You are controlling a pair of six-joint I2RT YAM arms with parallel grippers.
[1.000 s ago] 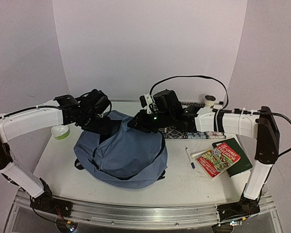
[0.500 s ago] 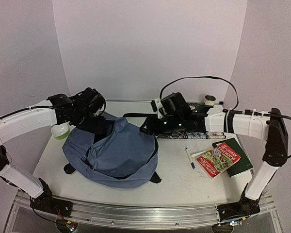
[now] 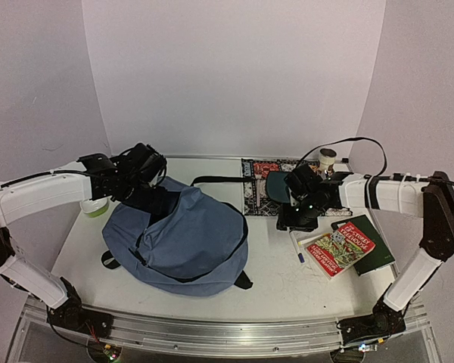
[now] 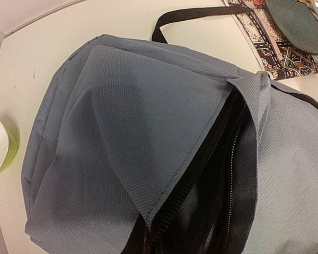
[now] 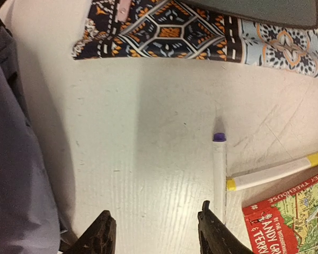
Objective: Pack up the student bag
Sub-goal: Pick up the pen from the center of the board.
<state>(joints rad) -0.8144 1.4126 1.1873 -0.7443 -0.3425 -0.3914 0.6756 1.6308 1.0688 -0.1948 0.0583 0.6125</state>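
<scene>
Right of the student bag (image 3: 178,238), your right hand (image 5: 156,235) hangs low over the bench (image 3: 280,280). Its fingers are apart and there is nothing in them. The white pen (image 5: 219,169) with the purple cap lies just ahead of one finger, so it looks like the next thing to pick. Slide the hand over until the pen sits between both fingers, then go down and squeeze. Stay off the yellow-tipped pen (image 5: 275,172) and the red book (image 5: 291,217), which lie farther from the bag. Your right arm reaches in toward the bag with its wrist bent down. The bag lies on the bench under your left arm. At its top, your left hand (image 3: 153,193) looks clenched on the edge of the open mouth. Hold that flap up so the pen can drop in.
</scene>
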